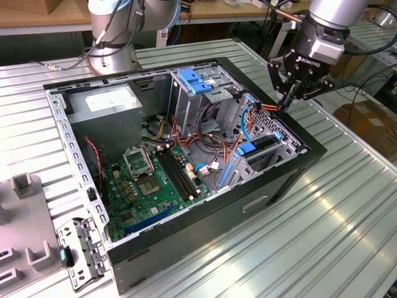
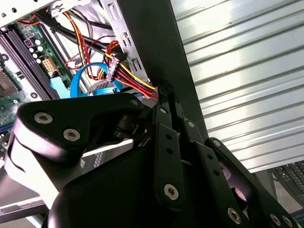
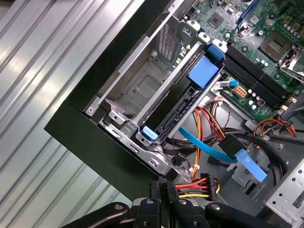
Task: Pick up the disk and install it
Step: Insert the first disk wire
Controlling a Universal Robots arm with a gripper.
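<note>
Well – disk [image 3: 178, 107] sits in bay, near tool [image 1: 289, 102] – apart.

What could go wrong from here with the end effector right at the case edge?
1. The end effector holds the bundle of red, yellow and orange power wires; it may pull on them.
2. It hangs at the black case wall, so a descent could clip it.
3. The disk stands in its bay with blue cables nearby.

Blue-railed dark disk [image 3: 183, 102]; green motherboard [image 1: 152, 180].
</note>
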